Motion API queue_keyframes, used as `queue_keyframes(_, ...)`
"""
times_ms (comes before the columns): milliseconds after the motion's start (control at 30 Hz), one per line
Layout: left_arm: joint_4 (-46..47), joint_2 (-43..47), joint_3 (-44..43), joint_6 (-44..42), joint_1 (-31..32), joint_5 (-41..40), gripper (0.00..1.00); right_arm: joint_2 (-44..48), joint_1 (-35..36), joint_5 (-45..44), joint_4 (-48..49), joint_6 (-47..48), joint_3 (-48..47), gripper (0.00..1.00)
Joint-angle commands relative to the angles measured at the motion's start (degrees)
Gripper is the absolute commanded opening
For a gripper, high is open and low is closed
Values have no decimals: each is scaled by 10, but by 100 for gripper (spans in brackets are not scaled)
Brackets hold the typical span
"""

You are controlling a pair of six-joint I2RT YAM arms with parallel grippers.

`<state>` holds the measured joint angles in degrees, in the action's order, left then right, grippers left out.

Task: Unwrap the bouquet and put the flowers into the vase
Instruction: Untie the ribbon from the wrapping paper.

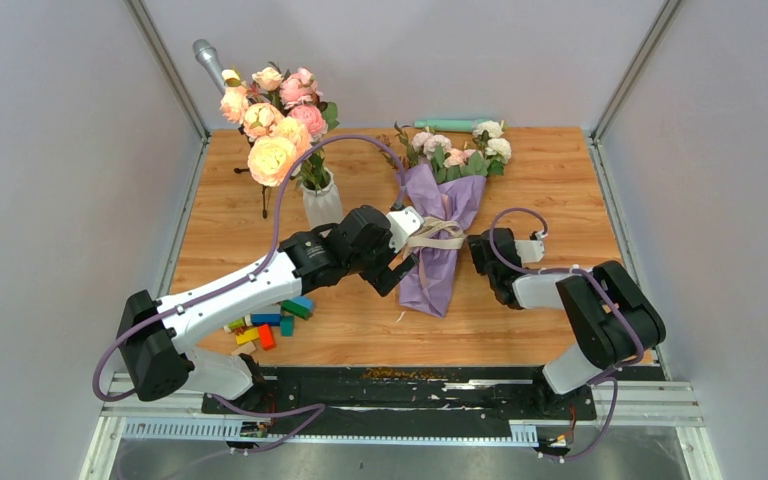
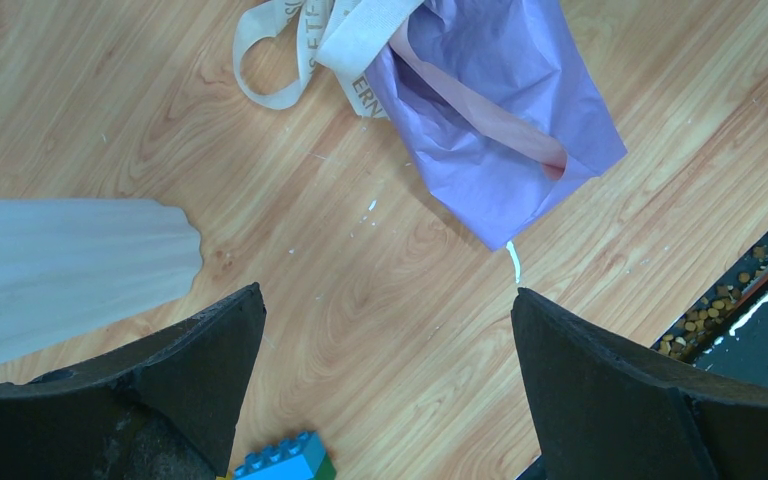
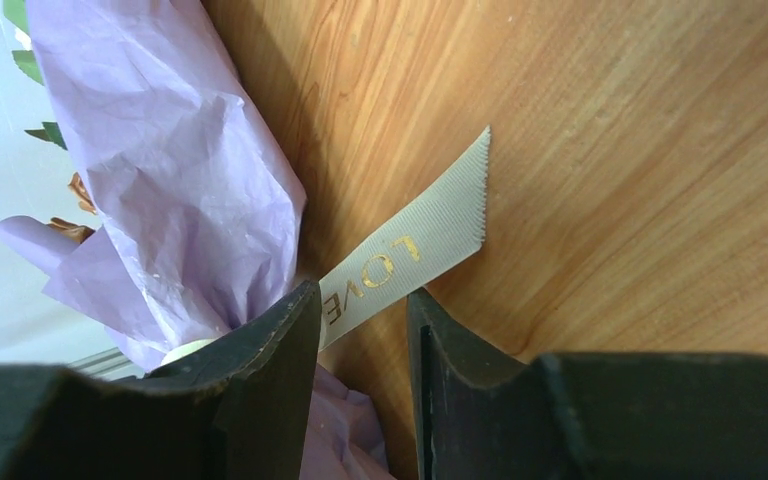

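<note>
Reaching slantwise from the near left, the left arm [image 1: 250, 280] ends beside the bouquet's [image 1: 438, 275] tied waist, jaws spread wide over the bench [image 1: 550, 190]. The right arm [image 1: 600, 315] folds back and points at the bouquet from the right; the ribbon [image 3: 410, 250] tail runs between its half-closed jaws, but whether they pinch it I cannot tell. The bouquet lies flat mid-bench, long axis near to far, flowers [image 1: 455, 150] toward the far edge, wrapped foot toward the arms.
</note>
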<state>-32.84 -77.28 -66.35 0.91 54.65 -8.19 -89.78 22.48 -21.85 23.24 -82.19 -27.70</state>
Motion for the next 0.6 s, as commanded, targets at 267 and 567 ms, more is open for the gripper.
queue_keyframes(267,31,23,12,-8,-2,23,100,12,-2,-60,5,23,-33,1)
queue_keyframes(567,63,18,5,42,-2,64,100,81,-2,-77,-36,105,-12,0)
